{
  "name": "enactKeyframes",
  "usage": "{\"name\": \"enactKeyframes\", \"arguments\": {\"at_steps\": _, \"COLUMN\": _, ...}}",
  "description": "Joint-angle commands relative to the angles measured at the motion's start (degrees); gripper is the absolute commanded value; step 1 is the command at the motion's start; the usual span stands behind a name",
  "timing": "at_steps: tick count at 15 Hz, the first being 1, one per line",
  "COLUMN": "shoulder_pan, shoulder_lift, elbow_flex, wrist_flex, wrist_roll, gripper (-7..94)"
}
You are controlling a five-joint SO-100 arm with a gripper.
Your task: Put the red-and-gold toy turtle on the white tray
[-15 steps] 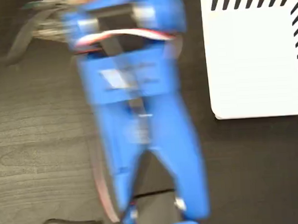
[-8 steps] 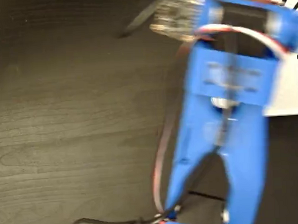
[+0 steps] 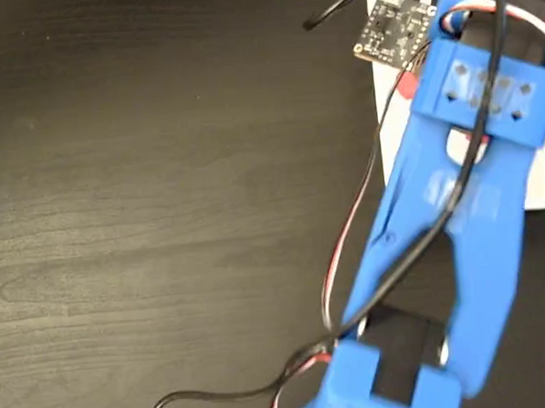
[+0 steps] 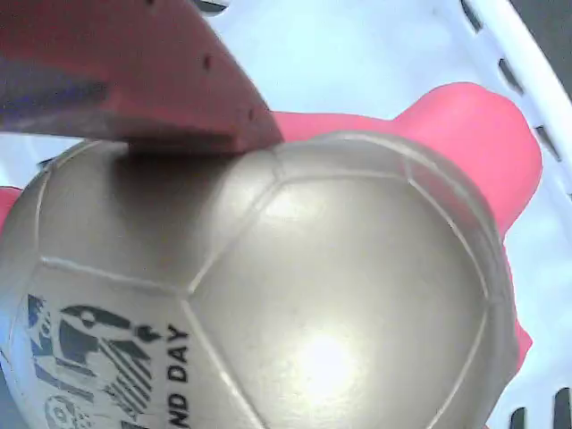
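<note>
Gold-shelled, coral-red toy turtle close above white striped tray

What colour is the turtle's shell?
Shiny gold, with a black printed mark, on the red-and-gold toy turtle. It shows best in the wrist view.

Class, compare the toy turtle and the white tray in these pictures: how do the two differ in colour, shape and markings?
Colour: the toy turtle has a shiny gold shell and coral-red body parts; the white tray is mostly white.
Shape: the turtle's shell is domed and panelled; the tray is flat.
Markings: the turtle carries a black printed mark with lettering; the tray has black diagonal stripes along its edges.
Shared: both bear black markings, and the turtle appears over the tray in the wrist view.
</note>
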Motion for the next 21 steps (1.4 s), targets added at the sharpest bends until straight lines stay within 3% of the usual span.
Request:
{"name": "enactKeyframes", "arguments": {"at_steps": 1, "shoulder_pan": 0.79, "shoulder_lift": 1.32, "elbow_flex": -1.41, "wrist_flex": -0.7, "wrist_roll": 0.09, "gripper": 0}}
{"name": "enactKeyframes", "arguments": {"at_steps": 15, "shoulder_pan": 5.1, "shoulder_lift": -7.12, "elbow_flex": -10.37, "wrist_flex": -0.7, "wrist_roll": 0.7, "gripper": 1}}
{"name": "enactKeyframes", "arguments": {"at_steps": 16, "shoulder_pan": 5.01, "shoulder_lift": -7.38, "elbow_flex": -10.63, "wrist_flex": -0.97, "wrist_roll": 0.79, "gripper": 3}}
{"name": "enactKeyframes", "arguments": {"at_steps": 19, "shoulder_pan": 4.22, "shoulder_lift": -8.26, "elbow_flex": -10.55, "wrist_flex": -1.58, "wrist_roll": 0.88, "gripper": 31}}
{"name": "enactKeyframes", "arguments": {"at_steps": 21, "shoulder_pan": 3.34, "shoulder_lift": -8.44, "elbow_flex": -9.32, "wrist_flex": -1.76, "wrist_roll": 0.53, "gripper": 44}}
